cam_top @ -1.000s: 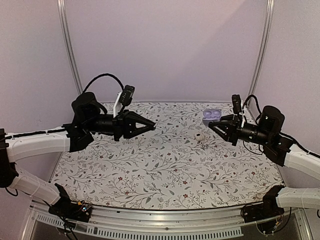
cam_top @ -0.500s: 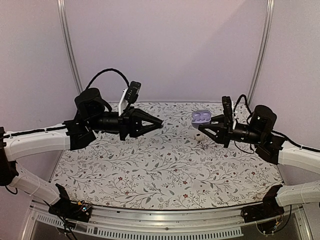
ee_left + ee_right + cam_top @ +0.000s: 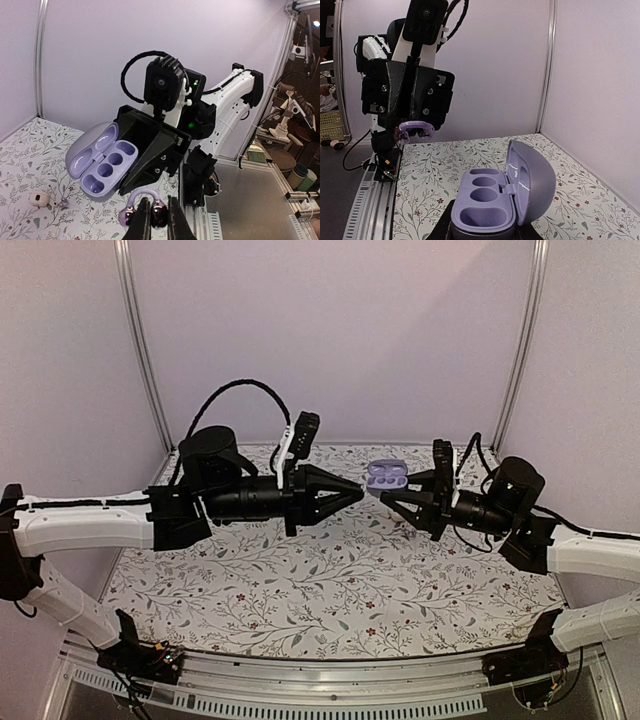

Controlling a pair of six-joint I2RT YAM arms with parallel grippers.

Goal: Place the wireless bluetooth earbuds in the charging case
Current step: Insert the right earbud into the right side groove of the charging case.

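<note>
Floral-print tabletop lay beneath both arms, with lilac walls behind. My left gripper was pinched shut on a purple earbud, low centre in its wrist view. My right gripper was clamped on the open charging case, held aloft at mid-frame. I judged misalignment the main risk: the earbud could catch on the charging case, twist in that thin pinch and drop to the tabletop. Both arms reached inward, nearly horizontal, tips near each other but apart.
</note>
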